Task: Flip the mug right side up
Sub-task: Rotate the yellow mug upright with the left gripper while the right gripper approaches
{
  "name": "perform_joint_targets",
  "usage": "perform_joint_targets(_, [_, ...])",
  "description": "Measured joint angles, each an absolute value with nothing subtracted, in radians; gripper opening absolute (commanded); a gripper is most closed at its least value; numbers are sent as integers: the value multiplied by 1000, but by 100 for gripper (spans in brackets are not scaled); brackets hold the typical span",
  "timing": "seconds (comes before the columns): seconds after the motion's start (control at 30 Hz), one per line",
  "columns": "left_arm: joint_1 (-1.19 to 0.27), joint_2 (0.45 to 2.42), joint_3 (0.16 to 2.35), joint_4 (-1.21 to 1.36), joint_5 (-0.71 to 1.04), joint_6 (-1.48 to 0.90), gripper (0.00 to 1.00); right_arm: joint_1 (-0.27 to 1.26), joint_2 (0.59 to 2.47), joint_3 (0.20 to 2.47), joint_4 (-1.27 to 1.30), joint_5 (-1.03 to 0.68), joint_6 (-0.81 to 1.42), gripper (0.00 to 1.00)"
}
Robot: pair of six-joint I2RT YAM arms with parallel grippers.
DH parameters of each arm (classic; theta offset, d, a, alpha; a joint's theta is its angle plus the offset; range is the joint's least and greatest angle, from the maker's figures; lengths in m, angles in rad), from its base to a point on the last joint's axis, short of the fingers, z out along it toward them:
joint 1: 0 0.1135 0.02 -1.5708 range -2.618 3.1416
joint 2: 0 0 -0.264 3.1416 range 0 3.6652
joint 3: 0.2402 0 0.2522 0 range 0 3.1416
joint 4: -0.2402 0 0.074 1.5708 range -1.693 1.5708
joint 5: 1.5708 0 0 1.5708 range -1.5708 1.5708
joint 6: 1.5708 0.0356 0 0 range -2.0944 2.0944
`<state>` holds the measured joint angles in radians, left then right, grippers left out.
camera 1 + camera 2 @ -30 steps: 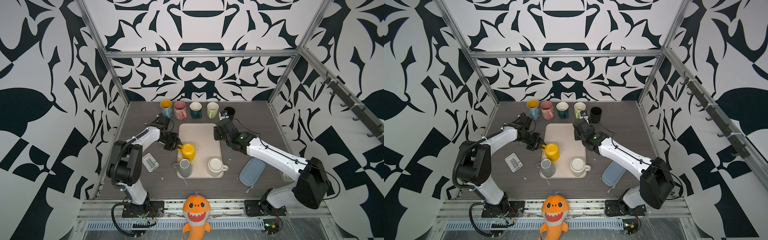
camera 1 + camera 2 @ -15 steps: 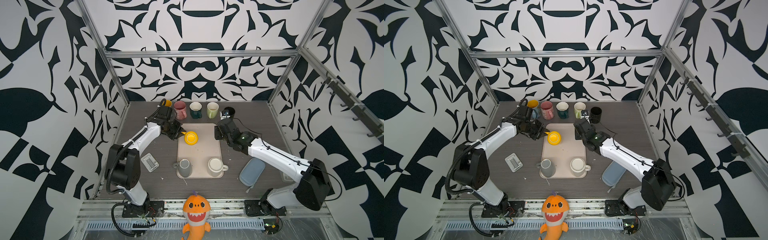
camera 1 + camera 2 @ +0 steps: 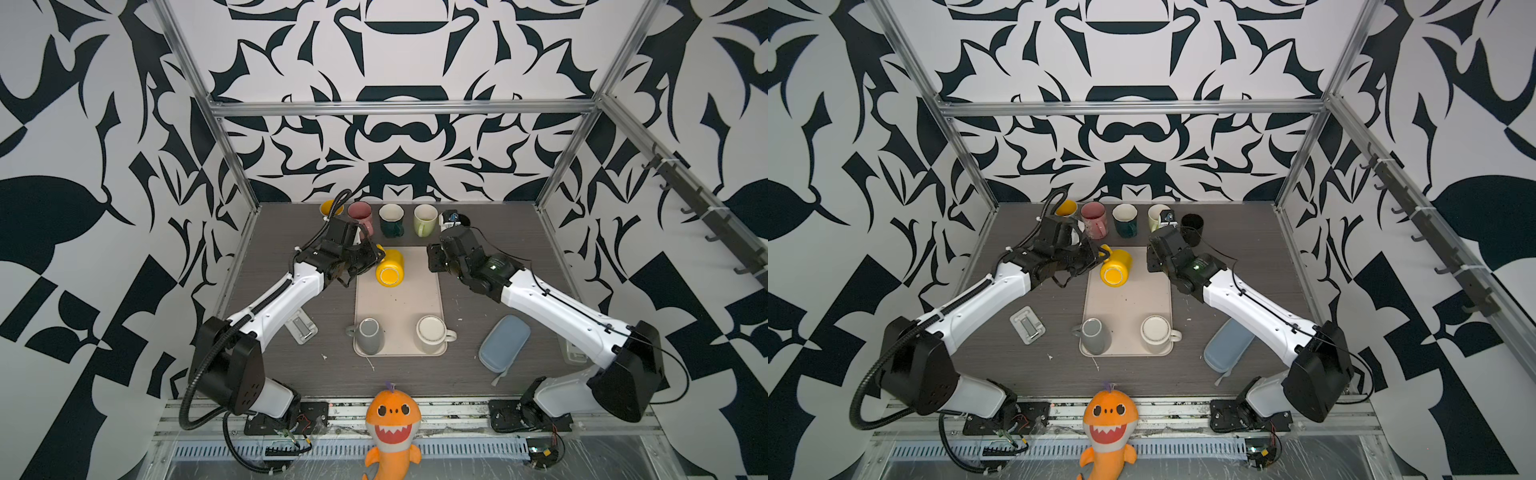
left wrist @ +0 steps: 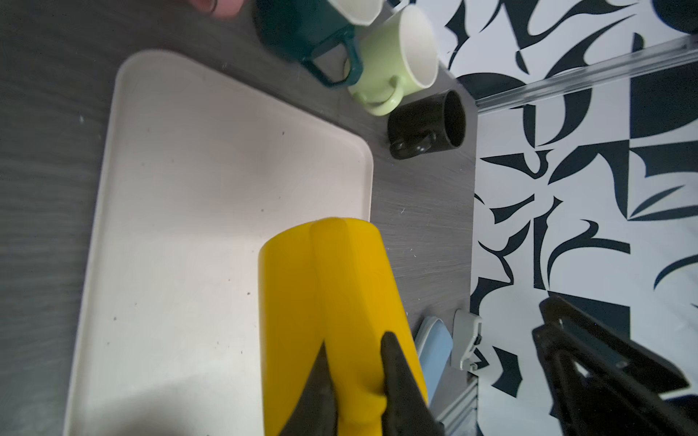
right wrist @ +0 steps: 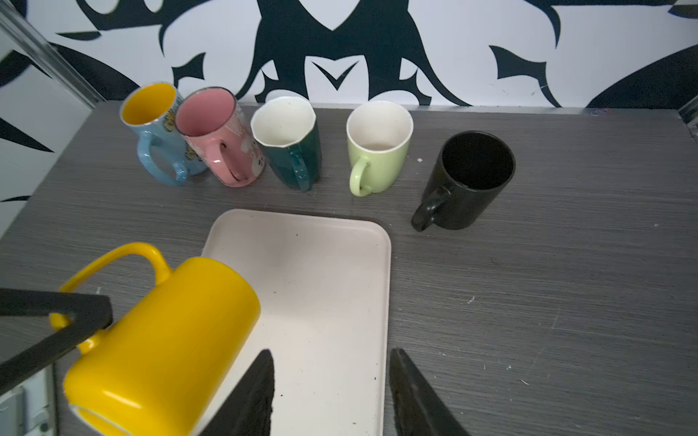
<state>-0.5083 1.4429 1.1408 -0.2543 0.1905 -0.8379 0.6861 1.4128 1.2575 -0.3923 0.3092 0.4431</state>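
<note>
- The left gripper (image 3: 371, 258) is pinched shut on the handle of a yellow mug (image 3: 390, 268), holding it off the surface on its side.
- In both top views the mug's base tilts toward the camera; it hangs over the far left corner of a beige tray (image 3: 399, 307).
- In the right wrist view the mug's handle (image 5: 113, 260) points up and toward the back wall.
- The right gripper (image 5: 330, 392) has its two fingers spread apart with nothing between them, over the tray's far right edge, just beside the mug.
- On the tray's near end stand a grey mug (image 3: 370, 334) and a cream mug (image 3: 432, 332), both bottom up.
- Along the back wall, upright: a blue mug (image 5: 155, 132), pink mug (image 5: 219, 136), dark green mug (image 5: 289, 139), light green mug (image 5: 377, 145) and black mug (image 5: 470, 179).
- On the dark table (image 3: 498, 232) also lie a blue-grey case (image 3: 503, 344) and a small grey clip-like object (image 3: 302, 328).
- An orange shark plush (image 3: 391, 428) sits at the front rail.
</note>
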Motion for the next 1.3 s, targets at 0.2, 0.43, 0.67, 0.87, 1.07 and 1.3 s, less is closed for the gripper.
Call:
perform_joint_targets(0.2, [-641, 1367, 1070, -109, -40, -570, 0, 627, 1405, 1352, -452, 157, 465, 49])
perform_joint_targets(0.43, [-813, 1342, 981, 134, -317, -162, 0, 567, 1423, 1488, -543, -14, 492, 51])
perform_joint_targets(0.67, [-839, 1385, 938, 437, -583, 226, 0, 553, 1480, 1595, -604, -164, 520, 54])
perform_joint_targets(0.87, [-907, 1590, 939, 887, -741, 676, 0, 533, 1511, 1603, -622, -264, 558, 55])
perform_joint_targets(1.07, [-923, 1802, 1012, 1262, -839, 999, 0, 456, 1515, 1604, -654, -278, 585, 56])
perform_joint_targets(1.3, [-952, 1808, 1033, 1366, -847, 1112, 0, 437, 1514, 1604, -616, -341, 607, 56])
